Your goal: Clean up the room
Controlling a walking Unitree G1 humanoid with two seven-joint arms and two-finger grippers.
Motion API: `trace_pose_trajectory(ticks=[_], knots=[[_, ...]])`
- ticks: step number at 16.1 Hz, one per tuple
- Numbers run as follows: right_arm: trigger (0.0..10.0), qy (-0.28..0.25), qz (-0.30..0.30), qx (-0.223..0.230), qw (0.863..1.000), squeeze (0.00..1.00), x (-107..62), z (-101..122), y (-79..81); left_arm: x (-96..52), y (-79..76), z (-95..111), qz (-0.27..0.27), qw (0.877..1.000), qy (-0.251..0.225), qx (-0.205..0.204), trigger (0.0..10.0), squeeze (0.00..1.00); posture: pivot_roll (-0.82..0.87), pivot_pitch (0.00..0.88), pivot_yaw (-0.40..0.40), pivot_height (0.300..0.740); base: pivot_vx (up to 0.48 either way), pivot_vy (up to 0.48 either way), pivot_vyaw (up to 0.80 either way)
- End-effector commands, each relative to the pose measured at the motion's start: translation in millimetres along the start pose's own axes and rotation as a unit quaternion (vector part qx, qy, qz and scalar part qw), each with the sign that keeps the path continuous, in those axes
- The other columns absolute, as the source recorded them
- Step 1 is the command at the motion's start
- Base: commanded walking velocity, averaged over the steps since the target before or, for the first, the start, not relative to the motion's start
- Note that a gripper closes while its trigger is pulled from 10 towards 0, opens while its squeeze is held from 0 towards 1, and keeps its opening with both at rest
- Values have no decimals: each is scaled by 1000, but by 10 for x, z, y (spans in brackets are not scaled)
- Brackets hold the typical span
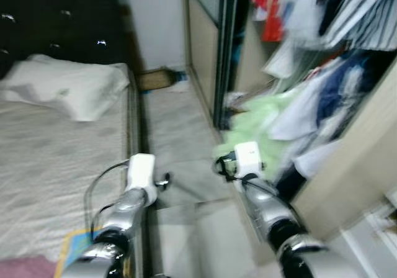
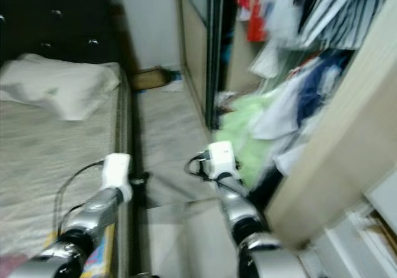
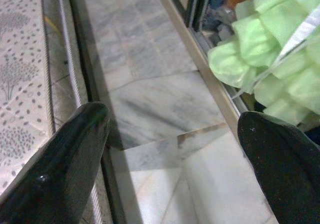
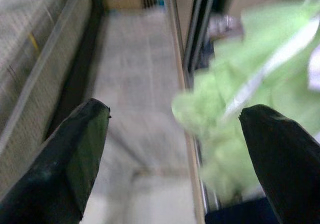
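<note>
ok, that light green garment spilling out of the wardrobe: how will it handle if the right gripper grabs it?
Probably floppy: the green garment hangs in soft ruffled folds and would likely sag from the right gripper, whose fingers are open. It looks thin, so likely light. It lies among other hanging clothes, so a pull may snag or drag them.

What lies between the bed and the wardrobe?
A bare strip of marble floor runs between the bed and the wardrobe, seen in both eye views.

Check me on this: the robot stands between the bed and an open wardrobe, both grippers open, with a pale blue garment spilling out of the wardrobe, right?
Nearly. The spilling garment is light green, as the left wrist view shows. The bed, wardrobe and open left gripper and right gripper are as you said.
</note>
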State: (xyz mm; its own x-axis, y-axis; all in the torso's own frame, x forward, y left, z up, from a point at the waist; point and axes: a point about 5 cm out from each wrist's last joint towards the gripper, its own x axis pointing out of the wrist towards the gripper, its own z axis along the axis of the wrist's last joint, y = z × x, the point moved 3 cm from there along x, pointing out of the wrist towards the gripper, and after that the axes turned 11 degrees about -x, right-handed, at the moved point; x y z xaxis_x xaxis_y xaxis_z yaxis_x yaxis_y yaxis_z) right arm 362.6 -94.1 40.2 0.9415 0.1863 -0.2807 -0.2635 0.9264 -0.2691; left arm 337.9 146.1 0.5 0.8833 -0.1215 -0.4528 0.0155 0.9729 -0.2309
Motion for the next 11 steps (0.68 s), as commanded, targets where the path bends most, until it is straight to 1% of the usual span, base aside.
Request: trace_pose_trajectory(ticks=[1,2,3,4,5,6,7,9,10,11], knots=[[10000,-8,0,-5,1000,0,-58,-77,-64,7,-79,65,-14,1000,-22,3,10000,0,33,63,6,740,0,-255,0],[10000,-13,1,0,1000,0,-79,-90,-80,5,-80,63,-13,1000,-24,8,10000,0,33,63,6,740,0,-259,0],[10000,-22,2,-4,1000,0,-91,-76,-96,6,-87,61,-14,1000,-23,5,10000,0,33,63,6,740,0,-262,0],[10000,-39,-1,3,999,0,-97,-13,-140,11,-107,68,-18,1000,-23,5,10000,0,10,58,12,740,0,-289,0],[10000,-47,2,-7,999,0,-95,22,-141,12,-115,72,-20,1000,-24,3,10000,0,10,58,12,740,0,-244,0],[10000,-59,6,-5,998,0,-98,66,-129,11,-117,74,-21,999,-25,3,10000,0,5,56,14,740,0,-307,0],[10000,-59,6,-6,998,0,-97,69,-128,11,-117,74,-21,999,-25,3,10000,0,5,56,14,740,0,-307,0],[10000,-64,19,-13,998,0,-105,74,-89,12,-113,85,-17,999,-29,2,10000,0,8,53,11,740,0,0,0],[10000,-63,27,-18,998,0,-114,56,-66,6,-99,125,-14,999,-43,-5,10000,0,8,55,10,740,0,0,0],[10000,-62,28,-20,997,0,-116,51,-62,4,-92,133,-12,999,-46,-3,10000,0,8,55,10,740,0,0,0]])
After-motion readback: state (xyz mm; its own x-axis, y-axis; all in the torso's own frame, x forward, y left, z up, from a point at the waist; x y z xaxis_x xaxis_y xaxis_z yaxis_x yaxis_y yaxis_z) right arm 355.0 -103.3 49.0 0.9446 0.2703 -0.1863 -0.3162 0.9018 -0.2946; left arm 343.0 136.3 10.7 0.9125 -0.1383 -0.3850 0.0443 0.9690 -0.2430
